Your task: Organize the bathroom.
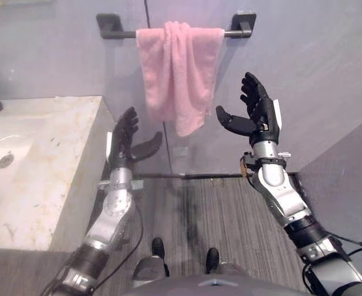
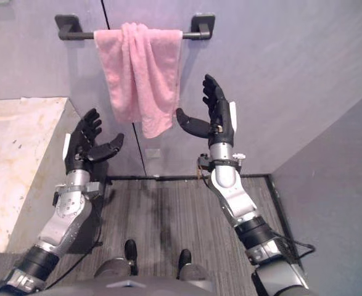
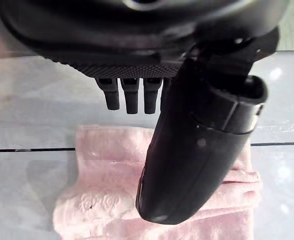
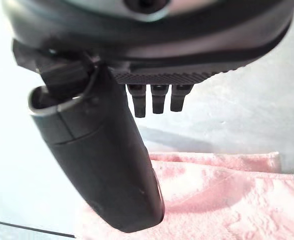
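A pink towel (image 1: pixel 176 74) hangs bunched over a dark bar (image 1: pixel 176 32) fixed to the grey wall. My left hand (image 1: pixel 126 137) is raised below and left of the towel, fingers straight, thumb out, touching nothing. My right hand (image 1: pixel 258 110) is held up to the right of the towel's lower end, open as well, palm turned toward the cloth, a small gap between them. The towel (image 3: pixel 106 200) appears past the left hand's fingers (image 3: pixel 131 97) in the left wrist view, and the towel (image 4: pixel 227 195) lies beyond the thumb (image 4: pixel 101 165) in the right wrist view.
A pale marble counter (image 1: pixel 63 160) with a sink basin (image 1: pixel 5 148) stands at the left, its corner close to my left arm. A dark striped floor (image 1: pixel 218 216) spreads below the wall. A grey side wall (image 1: pixel 347 191) closes the right.
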You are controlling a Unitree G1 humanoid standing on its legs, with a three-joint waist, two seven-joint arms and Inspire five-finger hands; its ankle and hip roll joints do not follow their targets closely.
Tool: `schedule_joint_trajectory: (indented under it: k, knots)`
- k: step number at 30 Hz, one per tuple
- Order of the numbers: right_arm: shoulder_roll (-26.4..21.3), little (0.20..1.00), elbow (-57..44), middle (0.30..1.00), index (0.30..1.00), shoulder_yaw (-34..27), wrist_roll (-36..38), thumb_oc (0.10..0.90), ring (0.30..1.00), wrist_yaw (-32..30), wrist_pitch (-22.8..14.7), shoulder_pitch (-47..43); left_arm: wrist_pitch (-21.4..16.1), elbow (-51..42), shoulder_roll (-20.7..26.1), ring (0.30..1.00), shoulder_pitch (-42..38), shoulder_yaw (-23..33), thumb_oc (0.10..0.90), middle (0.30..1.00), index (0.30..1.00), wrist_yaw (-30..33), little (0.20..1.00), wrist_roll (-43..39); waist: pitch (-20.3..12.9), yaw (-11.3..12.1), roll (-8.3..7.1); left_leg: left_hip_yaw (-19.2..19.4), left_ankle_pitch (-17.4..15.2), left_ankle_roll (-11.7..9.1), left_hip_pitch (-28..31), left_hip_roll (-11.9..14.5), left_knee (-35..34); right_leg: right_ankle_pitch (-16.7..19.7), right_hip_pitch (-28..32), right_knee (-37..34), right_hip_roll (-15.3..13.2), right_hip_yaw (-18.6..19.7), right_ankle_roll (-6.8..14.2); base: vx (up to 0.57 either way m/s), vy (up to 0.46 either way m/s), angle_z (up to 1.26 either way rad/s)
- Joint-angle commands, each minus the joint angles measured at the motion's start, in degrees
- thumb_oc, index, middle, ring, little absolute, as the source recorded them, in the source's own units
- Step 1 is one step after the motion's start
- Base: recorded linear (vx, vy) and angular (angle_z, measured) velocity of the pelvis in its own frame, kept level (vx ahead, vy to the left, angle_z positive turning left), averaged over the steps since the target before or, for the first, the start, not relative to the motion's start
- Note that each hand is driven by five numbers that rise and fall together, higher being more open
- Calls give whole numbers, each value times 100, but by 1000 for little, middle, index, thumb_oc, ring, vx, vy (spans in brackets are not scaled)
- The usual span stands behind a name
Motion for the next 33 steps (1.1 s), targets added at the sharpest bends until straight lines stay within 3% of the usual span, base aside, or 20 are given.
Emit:
schedule_joint_trajectory:
  k: [1, 2, 6, 7, 9, 10, 11, 13, 19, 20, 22, 23, 24, 26, 27, 28, 30, 31, 33]
  knots:
    - [101, 900, -16, 900, 900, -284, 110, 800, 900, -34, -834, -989, -516, -430, 296, 900, -349, 87, 800, 900, 900, -35, 900, 80, -430, 172, -125, -27, -375, -79, 145, -285, 57, -592, 280, 269, 32, -449, 240, 187, 177, -13]
    - [52, 900, 165, 900, 900, -446, 17, 800, 900, -296, -773, -1240, -383, -546, 374, 900, -353, 37, 800, 900, 900, -142, 900, -43, -506, 237, -87, -59, -413, -24, 302, -363, -110, -702, 211, 567, -91, -618, 323, 135, 141, 6]
    - [40, 900, 239, 900, 900, -603, 85, 800, 900, -548, -693, -1453, -317, -593, 461, 900, -377, -49, 800, 900, 900, -178, 900, -43, -467, 228, 3, -36, -499, 80, 381, -381, -48, -837, -216, 1640, -268, -710, 442, 79, 124, 18]
    - [56, 900, 236, 900, 900, -663, 77, 800, 900, -708, -639, -1534, -324, -533, 480, 900, -438, -127, 800, 900, 900, -140, 900, 24, -405, 170, 59, -10, -571, 142, 456, -372, -26, -852, -522, 2293, -339, -587, 497, 50, 71, 8]
    - [74, 900, 236, 900, 900, -685, 50, 800, 900, -729, -631, -1558, -335, -512, 480, 900, -456, -142, 800, 900, 900, -133, 900, 33, -393, 164, 56, -3, -590, 151, 474, -385, -28, -857, -570, 2326, -340, -540, 504, 65, -9, 10]
    - [175, 900, 216, 900, 900, -704, -66, 800, 900, -781, -549, -1629, -313, -492, 472, 900, -496, -145, 800, 900, 900, -106, 900, -19, -377, 136, 42, -6, -615, 119, 545, -402, -67, -842, -522, 1743, -303, -546, 501, 89, -75, 12]
    - [187, 900, 209, 900, 900, -697, -75, 800, 900, -785, -538, -1636, -315, -491, 468, 900, -495, -140, 800, 900, 900, -100, 900, -17, -374, 134, 39, -1, -617, 115, 557, -404, -75, -801, -489, 1649, -300, -560, 504, 128, -133, 14]
    - [260, 900, 147, 900, 900, -601, -59, 800, 900, -779, -496, -1697, -373, -479, 493, 900, -484, -81, 800, 900, 900, -126, 900, -47, -379, 141, -31, 51, -714, 138, 560, -479, -68, -482, -401, 914, -293, -503, 547, 73, -130, -3]
    - [286, 900, 274, 900, 900, -412, 133, 800, 900, -702, -430, -1895, -470, -464, 388, 900, -442, -228, 800, 900, 900, -107, 900, -25, -504, 209, -69, 66, -639, 123, 543, -435, -160, -430, -171, 490, -103, -470, 422, 70, -85, -3]
    - [287, 836, 239, 836, 836, -420, 142, 758, 836, -690, -421, -1870, -444, -513, 383, 900, -399, -233, 800, 900, 900, -108, 900, -18, -517, 214, -74, 71, -650, 121, 546, -437, -150, -438, -140, 466, -90, -461, 409, 64, -37, -12]
    - [331, 815, 117, 815, 815, -379, 120, 744, 815, -685, -412, -1735, -449, -555, 373, 900, -282, -231, 800, 900, 900, -76, 900, -25, -549, 207, -84, 90, -679, 119, 578, -446, -132, -450, -75, 406, -70, -435, 395, 61, -30, -11]
    - [344, 834, 101, 834, 834, -374, 114, 756, 834, -676, -409, -1708, -463, -553, 373, 900, -261, -227, 800, 900, 900, -76, 900, -22, -554, 207, -84, 94, -684, 119, 588, -446, -131, -451, -61, 396, -66, -432, 393, 55, -20, -8]
    - [356, 900, 64, 900, 900, -357, 92, 800, 900, -640, -419, -1646, -507, -557, 373, 900, -198, -212, 800, 900, 900, -87, 900, -30, -571, 201, -84, 106, -699, 123, 613, -449, -135, -455, -28, 357, -50, -421, 387, 37, -13, -5]
    - [387, 900, 16, 900, 900, -340, 37, 800, 900, -562, -424, -1555, -527, -574, 364, 900, -134, -178, 800, 900, 900, -100, 900, 20, -585, 193, -75, 123, -712, 129, 632, -454, -142, -457, 3, 315, -31, -398, 375, 20, -7, -2]
    - [390, 848, 10, 848, 848, -339, 31, 765, 848, -558, -427, -1545, -528, -576, 365, 900, -127, -175, 800, 900, 900, -101, 900, 20, -588, 193, -75, 124, -713, 130, 634, -454, -143, -456, 5, 312, -29, -396, 375, 0, 0, 0]
    - [404, 648, -16, 648, 648, -311, 27, 632, 648, -503, -442, -1493, -540, -570, 370, 900, -104, -162, 800, 900, 900, -104, 900, 20, -607, 185, -70, 123, -722, 132, 651, -456, -151, -455, 21, 289, -17, -380, 373, 0, 0, 0]
    - [398, 514, -24, 514, 514, -295, 43, 543, 514, -397, -434, -1459, -559, -551, 392, 900, -85, -127, 800, 900, 900, -126, 900, 6, -625, 187, -64, 126, -733, 129, 669, -457, -151, -462, 45, 268, -3, -375, 367, 15, -9, 0]
    - [391, 361, -5, 361, 361, -296, 49, 441, 361, -379, -448, -1459, -563, -550, 396, 900, -84, -117, 800, 900, 900, -142, 900, 5, -631, 193, -62, 121, -737, 128, 671, -460, -150, -464, 51, 264, -2, -378, 367, 0, 0, 0]
    - [379, 300, 39, 300, 300, -301, 46, 400, 300, -343, -476, -1489, -579, -539, 401, 900, -86, -100, 800, 900, 900, -160, 900, 14, -637, 203, -61, 116, -740, 127, 676, -461, -154, -463, 63, 246, 3, -379, 364, 0, 0, 0]
